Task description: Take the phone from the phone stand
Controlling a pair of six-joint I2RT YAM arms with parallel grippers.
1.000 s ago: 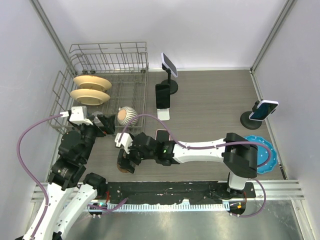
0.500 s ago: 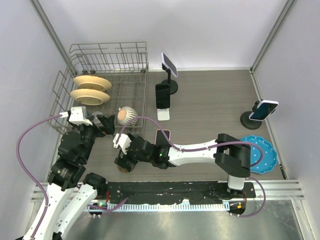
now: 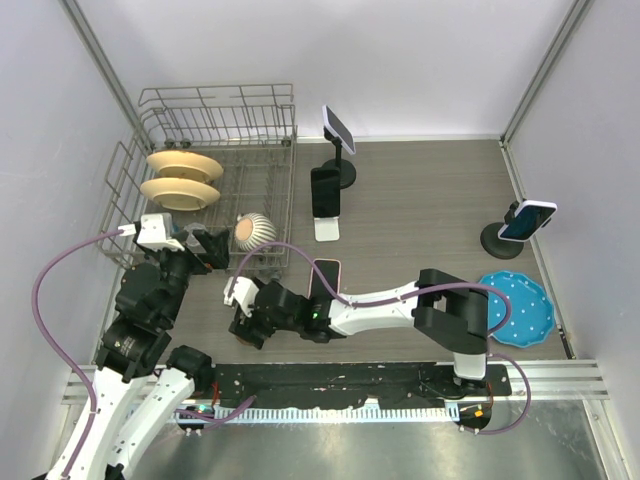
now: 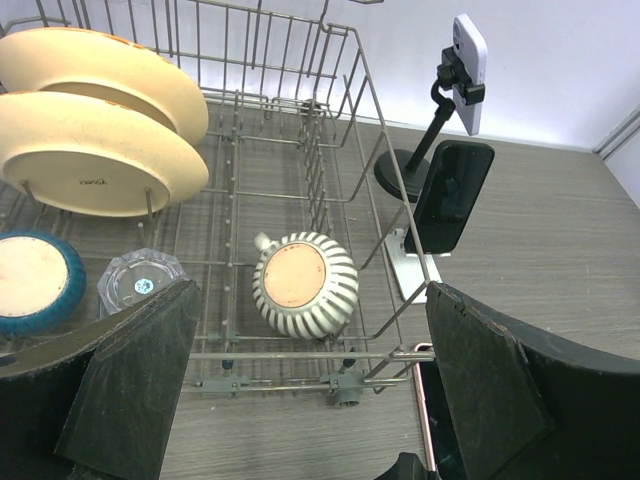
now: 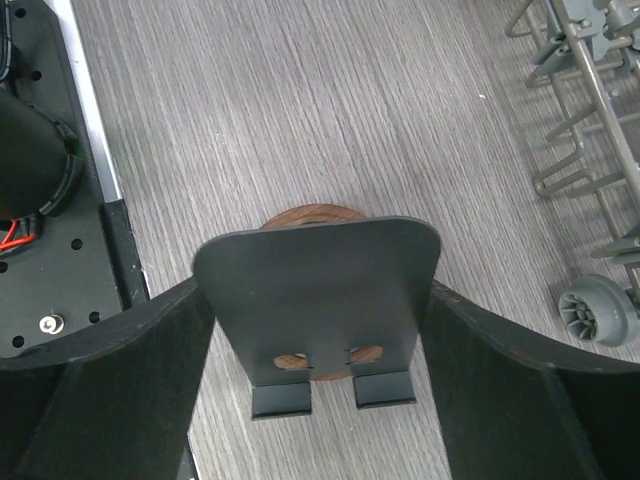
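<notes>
A small black phone stand (image 5: 316,290) with a round wooden base (image 5: 312,215) stands between the fingers of my right gripper (image 5: 316,330), which is closing on its plate; no phone is on it. In the top view my right gripper (image 3: 247,318) is at the near left of the table. A dark phone with a pink rim (image 3: 322,279) lies flat on the table just right of it, and its edge shows in the left wrist view (image 4: 424,420). My left gripper (image 3: 207,247) is open and empty above the rack's near edge.
A wire dish rack (image 3: 275,170) at the back left holds two cream plates (image 3: 182,178) and a striped pot (image 3: 255,231). Other phones sit on stands at the back middle (image 3: 338,128), on a white stand (image 3: 325,192) and at the right (image 3: 527,220). A blue plate (image 3: 525,310) lies near right.
My right gripper has come down over the stand's wooden base, and its arm has followed. The left arm has not moved.
</notes>
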